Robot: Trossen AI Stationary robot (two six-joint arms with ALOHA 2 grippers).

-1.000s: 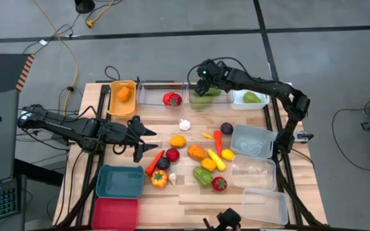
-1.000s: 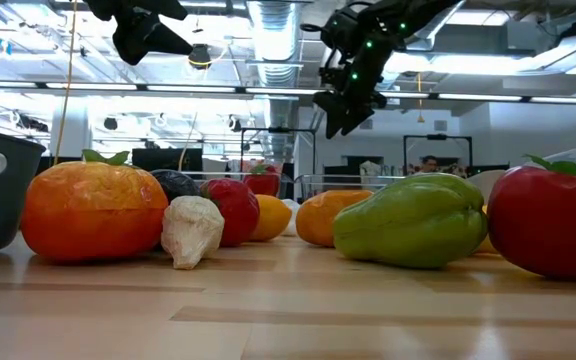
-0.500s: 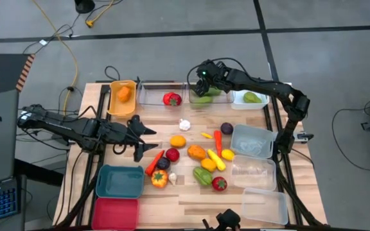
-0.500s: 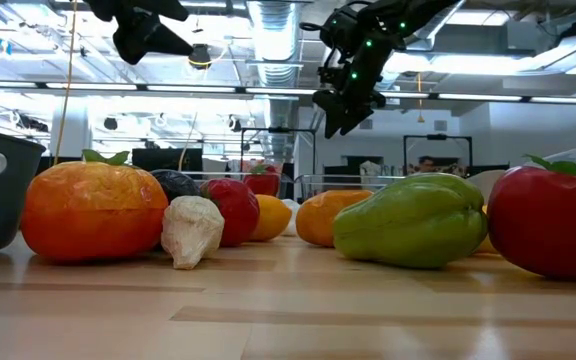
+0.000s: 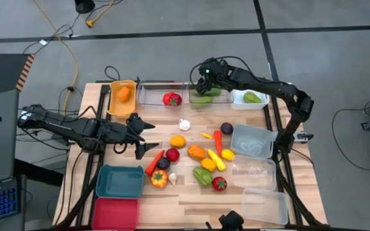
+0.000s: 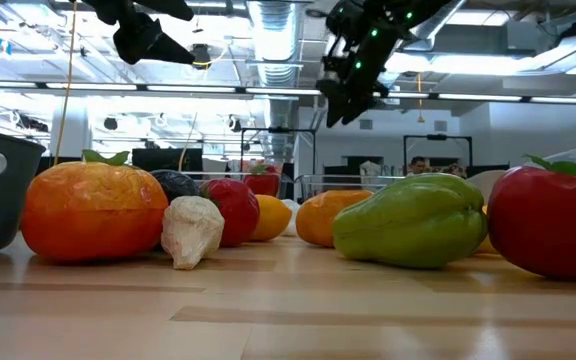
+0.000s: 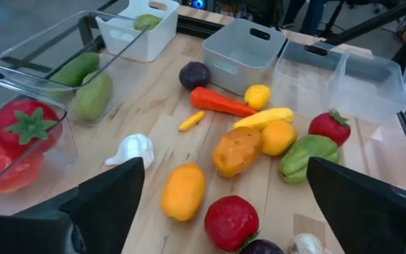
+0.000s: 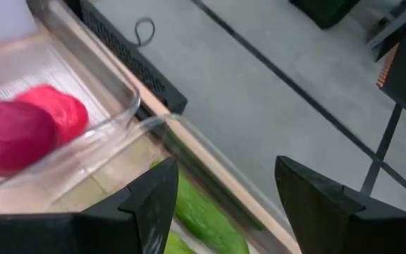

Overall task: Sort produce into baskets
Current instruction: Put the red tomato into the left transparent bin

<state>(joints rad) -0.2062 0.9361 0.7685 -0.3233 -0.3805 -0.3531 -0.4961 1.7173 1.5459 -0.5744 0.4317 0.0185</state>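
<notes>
Loose produce lies mid-table: an orange fruit [image 5: 178, 141], a red apple [image 5: 172, 154], a carrot [image 5: 153, 162], a green pepper [image 5: 202, 176] and others. My left gripper [image 5: 149, 138] hovers open just left of this pile, above the table; in its wrist view the orange fruit [image 7: 183, 190] and the apple [image 7: 231, 222] lie ahead of the gripper [image 7: 224, 204]. My right gripper [image 5: 202, 83] stands open above the far clear basket [image 5: 204, 97] that holds green produce [image 8: 206, 219], with nothing between its fingers.
Along the far edge stand an orange-yellow basket [image 5: 122, 97] with an orange, a clear one with red produce [image 5: 171, 99] and a white one [image 5: 252, 97]. A teal [image 5: 119, 181] and a red basket [image 5: 115, 213] stand near left; clear baskets [image 5: 254, 172] line the right.
My left gripper has opened wider while staying where it was. The produce and baskets have not moved.
</notes>
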